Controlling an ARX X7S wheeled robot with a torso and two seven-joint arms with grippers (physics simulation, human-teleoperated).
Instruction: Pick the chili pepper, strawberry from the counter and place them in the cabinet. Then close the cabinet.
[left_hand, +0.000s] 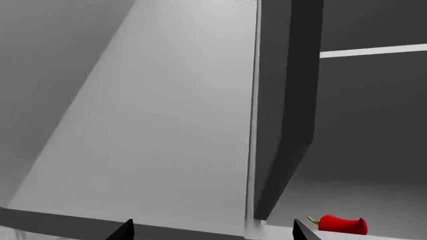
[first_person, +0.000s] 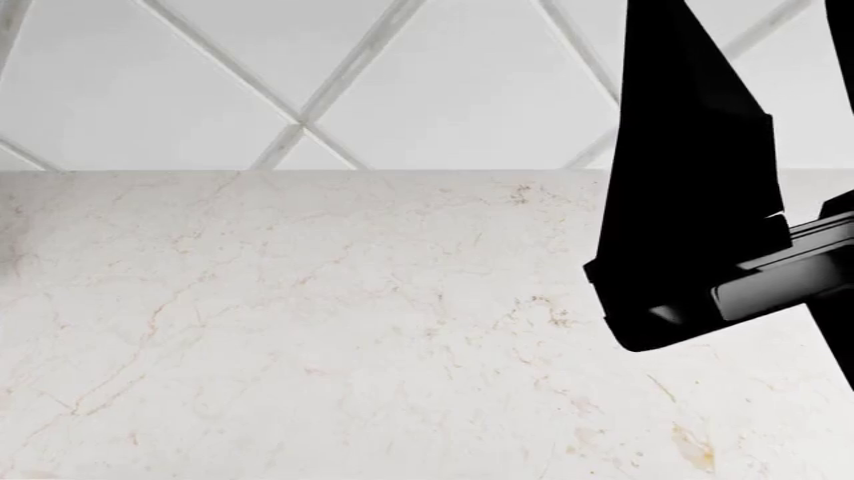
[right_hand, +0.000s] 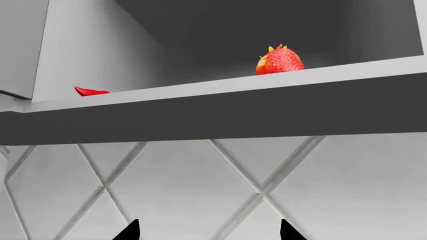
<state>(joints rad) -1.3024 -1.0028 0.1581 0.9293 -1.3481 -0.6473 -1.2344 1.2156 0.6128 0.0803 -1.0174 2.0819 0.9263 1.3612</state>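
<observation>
Now both fruits, pepper (left_hand: 343, 224) and strawberry (right_hand: 279, 60), are lying inside the cabinet (right_hand: 220, 107); both pincers hanging released, door-closing coming next.

chili pepper (right_hand: 91, 91) — mostly hidden (shelf edge) | gripper fingertips (right_hand: 130, 231) — cropped

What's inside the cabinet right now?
Two red foods sit on the cabinet's bottom shelf: the strawberry and, off to one side, the chili pepper. Its dark back corners and any higher shelves can't be made out, so anything else in there stays hidden.
</observation>
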